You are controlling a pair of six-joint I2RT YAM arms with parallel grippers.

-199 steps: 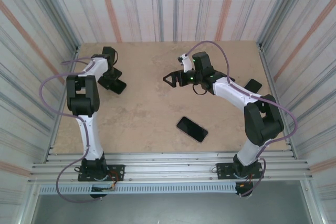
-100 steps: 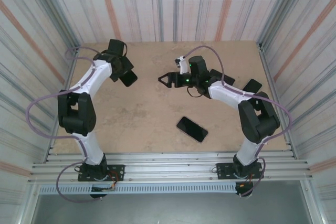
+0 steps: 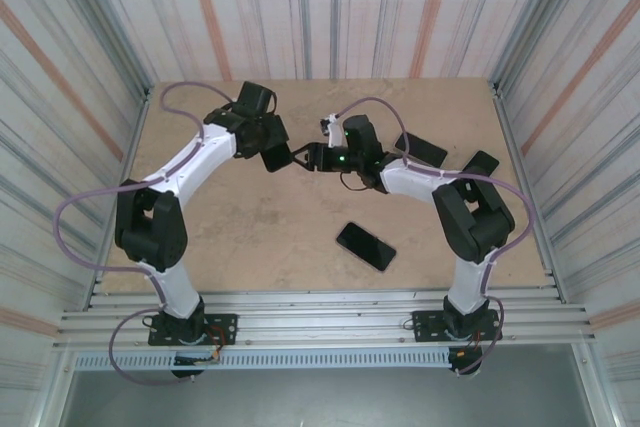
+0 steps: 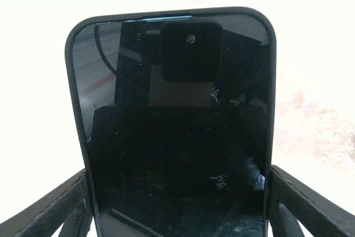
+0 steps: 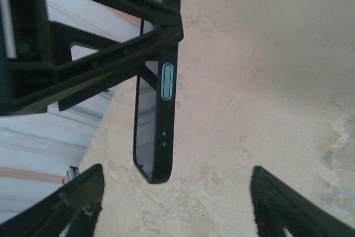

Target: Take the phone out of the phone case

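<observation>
— What's nearest us?
— A loose dark phone point(image 3: 365, 246), flat on the table point(image 3: 250, 237), about five o'clock from the grippers.
— And the cased phone point(image 4: 177, 126)?
— Held up over mid-table. The left gripper point(image 3: 270, 145) is clamped on its long edges, and the glass faces that wrist.
— The right gripper point(image 5: 177, 203)?
— It comes at it from three o'clock, fingers spread wide, gripping nothing. The phone hangs edge-on just ahead of them, side button point(image 5: 167, 89) showing.
— Farther back?
— Two dark flat slabs, one point(image 3: 420, 150) at one o'clock from the loose phone, another point(image 3: 482, 163) just right of it. I can't tell what they are.
</observation>
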